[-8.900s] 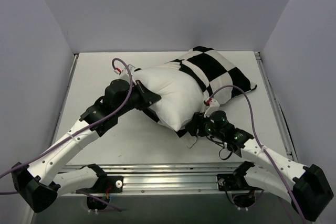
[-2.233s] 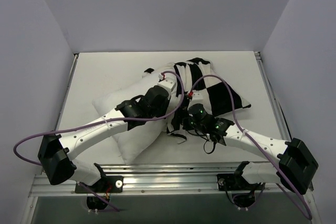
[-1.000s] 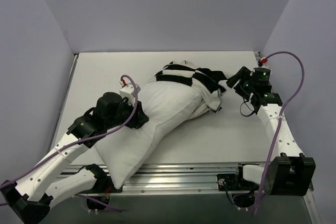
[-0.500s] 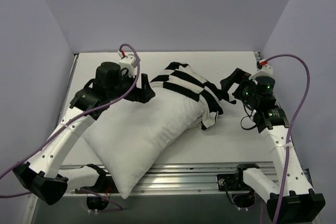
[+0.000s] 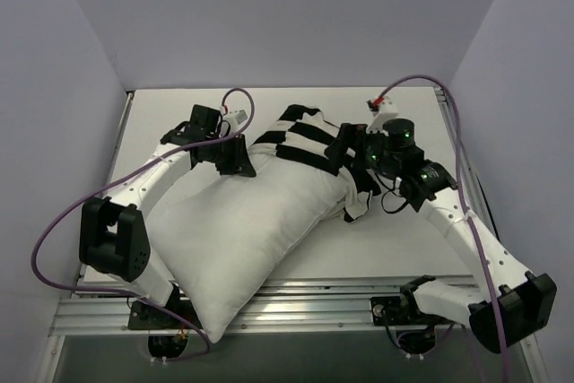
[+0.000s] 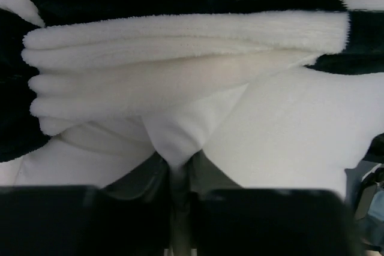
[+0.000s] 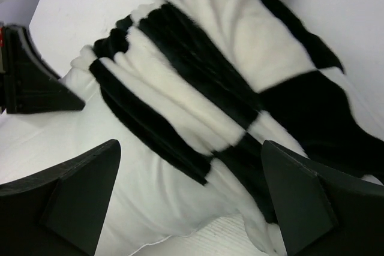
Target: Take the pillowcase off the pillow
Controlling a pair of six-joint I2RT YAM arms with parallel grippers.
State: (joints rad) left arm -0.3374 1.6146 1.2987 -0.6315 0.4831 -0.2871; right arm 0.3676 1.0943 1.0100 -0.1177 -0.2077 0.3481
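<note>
"Where's the pillowcase [image 5: 309, 141] now?"

"Rucked up over the far end of the pillow [image 5: 242, 230], about mid-bench [image 5: 404, 248] toward the far edge. The pillow's long axis runs from there back to the near-left corner, and its near end hangs over the near edge."

"And the fingers?"

"The left fingers [image 5: 240, 161] are narrow, at the pillow's far-left side just beside the case's hem. There's a tuck of plain white cloth pinched between them, which I'd say is the pillow. The right fingers [image 7: 78, 190] are spread wide and hold nothing, with the checkered folds right in front of them. They're the nearer pair to the case."

"So which way off?"

"Along that axis, I'd judge, toward the far-right corner. There's bare bench that way, though the right edge and the wall are near."
</note>
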